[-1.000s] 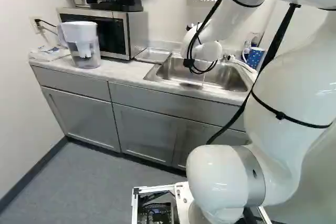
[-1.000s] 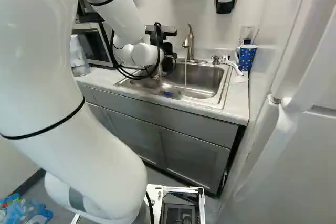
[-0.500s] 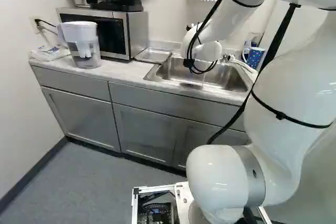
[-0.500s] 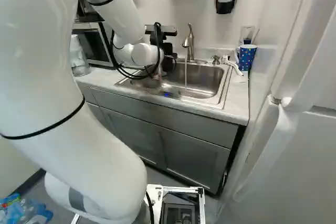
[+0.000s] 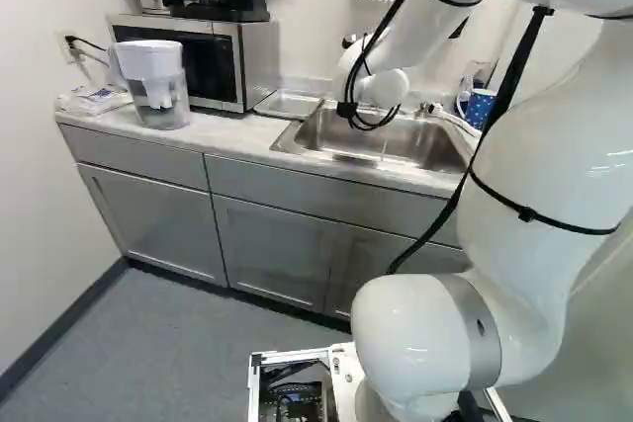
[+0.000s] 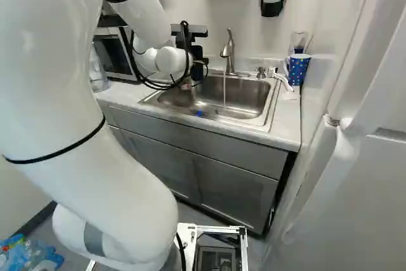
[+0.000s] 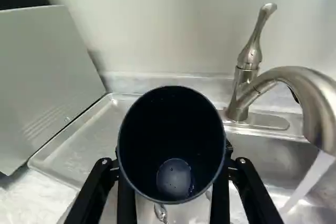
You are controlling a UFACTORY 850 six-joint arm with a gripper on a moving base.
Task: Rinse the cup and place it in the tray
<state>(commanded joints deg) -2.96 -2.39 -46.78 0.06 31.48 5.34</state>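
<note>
My gripper (image 6: pixel 198 55) shows partly behind the wrist over the left side of the sink (image 6: pixel 273 113) in the right base view. Seen from the wrist, the gripper (image 7: pixel 172 188) is shut on a dark cup (image 7: pixel 172 116), one finger on each side, with the cup's open mouth facing the camera and a little liquid visible inside. The metal tray (image 7: pixel 86 132) lies beyond and beside the cup, next to the sink; in the left base view the tray (image 5: pixel 287 103) is between microwave and sink. Water (image 7: pixel 310 179) runs from the faucet (image 7: pixel 299 80) beside the cup.
The microwave (image 5: pixel 223 58) borders the tray, and a filter pitcher (image 5: pixel 158 86) stands farther along the counter. Beyond the sink's other side are a brush (image 6: pixel 279 79) and a blue dotted mug (image 6: pixel 297 69). A small blue spot (image 6: pixel 199 113) shows near the sink's front.
The arm's wrist has shifted slightly left in both base views, towards the tray side, and risen a little, carrying the cup along. The base has stayed put and the water still runs.
</note>
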